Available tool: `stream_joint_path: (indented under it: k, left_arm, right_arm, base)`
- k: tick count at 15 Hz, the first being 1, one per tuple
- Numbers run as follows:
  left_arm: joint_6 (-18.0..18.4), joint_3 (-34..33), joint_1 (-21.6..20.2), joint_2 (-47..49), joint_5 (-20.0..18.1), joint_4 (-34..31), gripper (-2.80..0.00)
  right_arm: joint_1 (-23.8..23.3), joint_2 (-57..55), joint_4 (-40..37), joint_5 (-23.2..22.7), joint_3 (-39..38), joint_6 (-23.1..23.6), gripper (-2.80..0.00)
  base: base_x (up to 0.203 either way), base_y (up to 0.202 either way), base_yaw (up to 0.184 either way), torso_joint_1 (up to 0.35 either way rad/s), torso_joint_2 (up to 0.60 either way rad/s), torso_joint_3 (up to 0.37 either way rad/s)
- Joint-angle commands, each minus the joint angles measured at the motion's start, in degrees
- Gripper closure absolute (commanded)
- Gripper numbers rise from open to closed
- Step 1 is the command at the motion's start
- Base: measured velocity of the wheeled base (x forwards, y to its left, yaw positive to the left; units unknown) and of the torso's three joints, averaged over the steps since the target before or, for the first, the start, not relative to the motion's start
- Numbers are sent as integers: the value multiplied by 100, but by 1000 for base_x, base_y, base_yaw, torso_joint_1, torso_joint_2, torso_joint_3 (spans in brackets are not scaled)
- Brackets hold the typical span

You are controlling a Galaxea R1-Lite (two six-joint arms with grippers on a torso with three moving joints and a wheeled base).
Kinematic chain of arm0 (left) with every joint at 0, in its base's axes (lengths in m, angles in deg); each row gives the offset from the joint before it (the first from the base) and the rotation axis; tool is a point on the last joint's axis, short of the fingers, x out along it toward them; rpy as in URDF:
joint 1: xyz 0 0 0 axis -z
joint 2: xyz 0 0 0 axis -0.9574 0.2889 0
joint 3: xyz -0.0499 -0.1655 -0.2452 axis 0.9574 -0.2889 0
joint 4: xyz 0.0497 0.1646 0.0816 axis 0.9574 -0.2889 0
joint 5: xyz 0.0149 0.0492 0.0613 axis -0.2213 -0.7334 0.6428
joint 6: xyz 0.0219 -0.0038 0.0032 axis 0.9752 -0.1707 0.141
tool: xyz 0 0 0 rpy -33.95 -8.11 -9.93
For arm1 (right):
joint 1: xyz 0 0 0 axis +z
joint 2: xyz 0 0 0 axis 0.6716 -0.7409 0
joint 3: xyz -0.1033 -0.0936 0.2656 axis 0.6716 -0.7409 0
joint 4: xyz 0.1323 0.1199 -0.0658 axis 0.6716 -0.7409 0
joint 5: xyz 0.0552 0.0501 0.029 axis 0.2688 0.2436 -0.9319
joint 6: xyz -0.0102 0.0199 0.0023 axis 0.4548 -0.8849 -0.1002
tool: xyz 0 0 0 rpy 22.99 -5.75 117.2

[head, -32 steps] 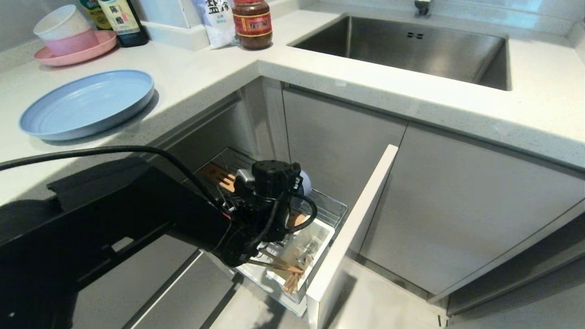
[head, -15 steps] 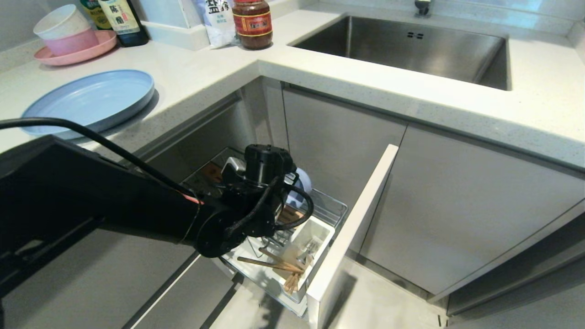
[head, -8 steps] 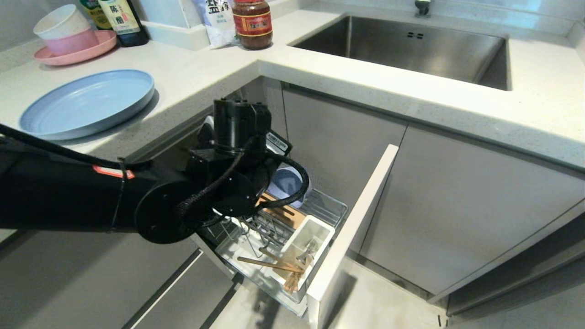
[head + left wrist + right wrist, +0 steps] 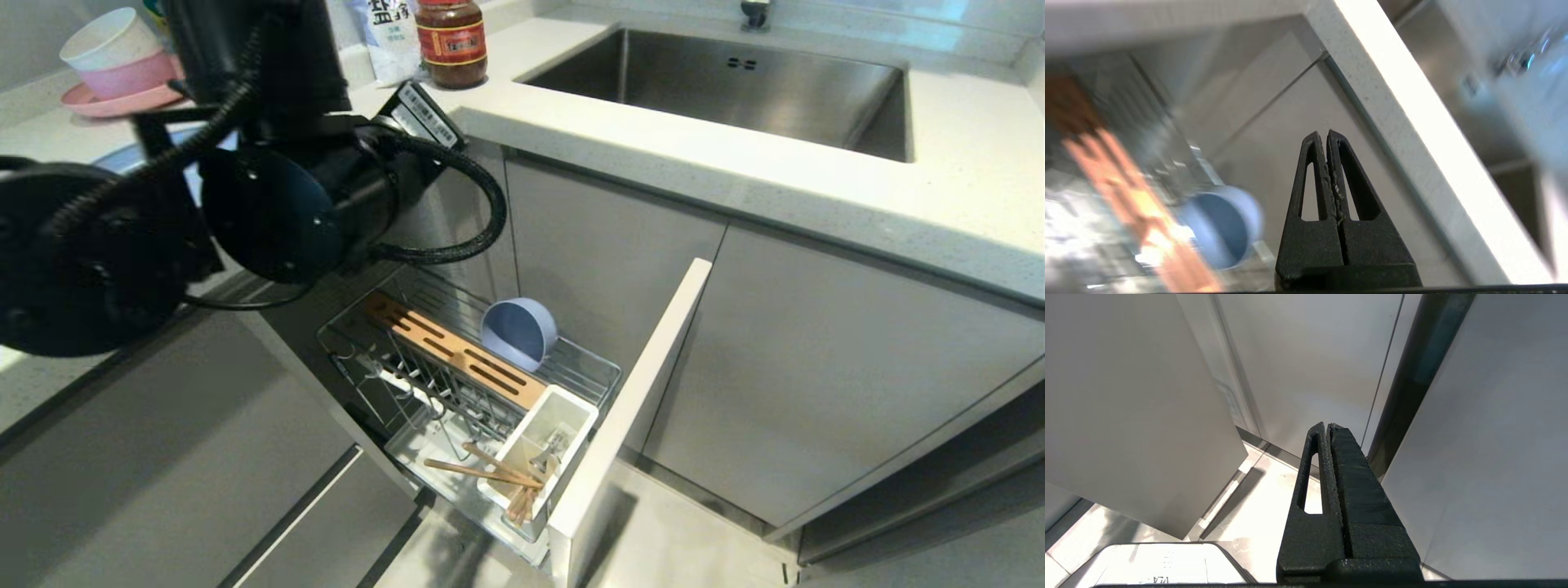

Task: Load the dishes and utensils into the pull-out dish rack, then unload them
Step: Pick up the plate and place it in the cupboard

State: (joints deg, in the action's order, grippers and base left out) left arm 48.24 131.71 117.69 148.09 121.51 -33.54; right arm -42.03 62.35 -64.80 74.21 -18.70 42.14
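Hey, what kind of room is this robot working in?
Most likely a home kitchen: a steel sink set in a pale countertop, a pull-out dish rack below it, and a sauce jar.

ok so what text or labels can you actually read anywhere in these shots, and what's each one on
"盐": large dark character at the top of the white bag on the counter; the smaller print under it is too small to read.
Red and yellow label on the dark sauce jar: print there, too small to read.
White barcode sticker on the left arm: bars and tiny digits, unreadable.
Left and right wrist views: no readable text.
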Motion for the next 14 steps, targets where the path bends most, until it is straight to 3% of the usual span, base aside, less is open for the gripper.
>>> stream_joint_path:
  k: [1, 5, 8, 12, 13, 14]
  left_arm:
    - [419, 264, -39, -658, 11, -1066, 0]
    - [1128, 753, -616, -1380, -11, -3492, 0]
    - [1879, 927, -1260, -1531, -19, -3768, 0]
    - [2137, 1252, -1579, -1276, -27, -3784, 0]
    - [2142, 1306, -1603, -1228, -28, -3783, -280]
    - [2143, 1394, -1616, -1171, -28, -3782, -280]
  right_arm:
    - [2, 21, 1, 2, -9, -4, 0]
    - [2, 21, 2, 2, -9, 4, 0]
    - [2, 21, 1, 2, -9, 3, 0]
    - [2, 21, 1, 2, -9, -2, 0]
    - [2, 21, 1, 2, -9, 5, 0]
    - [2, 21, 2, 2, -9, -2, 0]
  base:
    - [0, 0, 0, 0, 0, 0]
    - [0, 0, 0, 0, 0, 0]
    - [0, 0, 0, 0, 0, 0]
    - [0, 0, 0, 0, 0, 0]
    - [0, 0, 0, 0, 0, 0]
    - [0, 0, 0, 0, 0, 0]
